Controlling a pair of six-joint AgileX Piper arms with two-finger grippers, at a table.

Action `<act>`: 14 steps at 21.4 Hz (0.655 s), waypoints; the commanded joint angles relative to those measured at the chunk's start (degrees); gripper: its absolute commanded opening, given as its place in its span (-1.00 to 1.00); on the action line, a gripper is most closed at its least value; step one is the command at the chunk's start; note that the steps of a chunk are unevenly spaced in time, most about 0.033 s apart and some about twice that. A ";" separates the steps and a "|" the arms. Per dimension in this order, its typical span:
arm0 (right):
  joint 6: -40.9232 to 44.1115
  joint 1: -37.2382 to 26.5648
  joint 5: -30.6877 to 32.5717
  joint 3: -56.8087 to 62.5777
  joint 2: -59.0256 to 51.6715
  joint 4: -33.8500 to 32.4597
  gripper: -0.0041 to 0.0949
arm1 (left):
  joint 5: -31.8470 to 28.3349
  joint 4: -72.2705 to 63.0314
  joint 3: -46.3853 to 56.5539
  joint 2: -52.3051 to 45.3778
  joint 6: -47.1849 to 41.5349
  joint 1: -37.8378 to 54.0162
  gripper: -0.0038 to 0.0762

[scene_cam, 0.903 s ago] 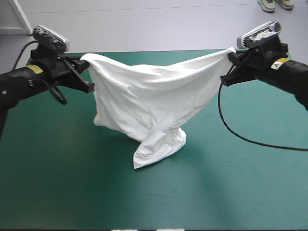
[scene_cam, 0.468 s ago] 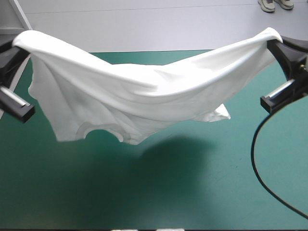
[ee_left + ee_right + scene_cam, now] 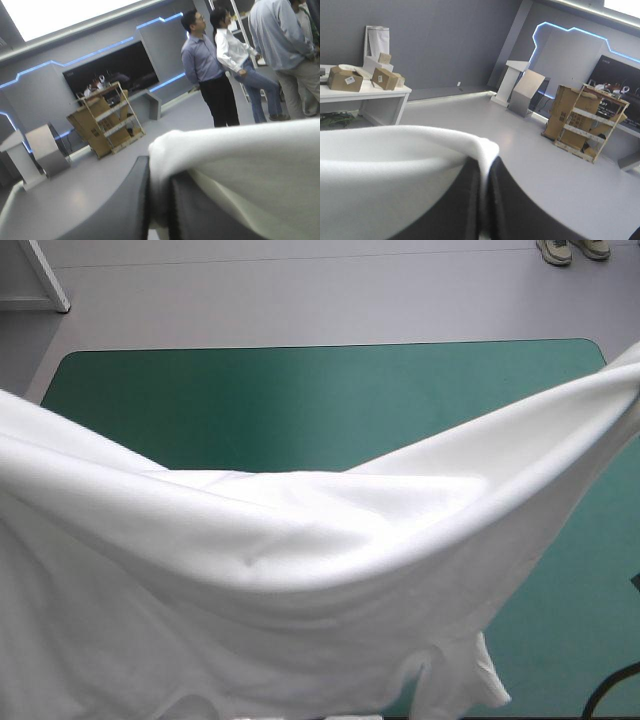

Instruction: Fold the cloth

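Observation:
The white T-shirt (image 3: pixel 300 570) hangs stretched between both arms, raised high off the table and sagging in the middle, so it covers the near half of the high view. Neither gripper shows there; the cloth's two ends run off at the left and right edges. In the left wrist view my left gripper (image 3: pixel 159 172) is shut on the T-shirt (image 3: pixel 250 165), with a fold of cloth pinched between the black fingers (image 3: pixel 125 200). In the right wrist view my right gripper (image 3: pixel 484 167) is likewise shut on the T-shirt (image 3: pixel 385 165), which drapes over one finger.
The teal-green table cover (image 3: pixel 300 400) shows beyond the hanging cloth, with its far edge (image 3: pixel 320 345) near the top. A strip of cover (image 3: pixel 580 570) shows at the right. Both wrist views look level into the room.
Both arms have lifted the T-shirt up and apart. Earlier its lower end rested on the table; now it hangs free, close under the high camera, and the grippers have left that view.

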 commanded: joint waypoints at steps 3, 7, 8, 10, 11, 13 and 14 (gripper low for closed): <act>3.01 -0.04 -2.69 2.77 3.72 -6.60 -0.92 | -4.34 -0.41 12.59 3.62 -1.17 0.01 -0.86; 4.46 -0.04 -4.75 13.43 6.20 -11.02 -0.92 | -7.10 -0.30 27.25 6.33 0.35 0.01 -0.86; 4.46 -0.04 -5.97 16.27 6.70 -10.92 -0.92 | -8.52 -0.30 30.34 7.08 0.64 0.01 -0.86; 4.07 -0.04 -10.75 24.13 8.86 -9.54 -0.92 | -13.45 -0.30 38.39 10.00 2.45 0.01 -0.86; 4.03 -0.04 -14.07 28.46 11.01 -9.23 -0.92 | -16.31 -0.30 41.95 12.77 3.08 0.01 -0.86; 3.52 -0.04 -19.08 33.09 16.06 -9.09 -0.92 | -19.18 -0.30 44.51 17.70 4.64 0.01 -0.86; 2.46 -0.04 -21.34 34.02 19.18 -8.95 -0.92 | -20.53 -0.30 44.62 20.63 5.10 0.01 -0.86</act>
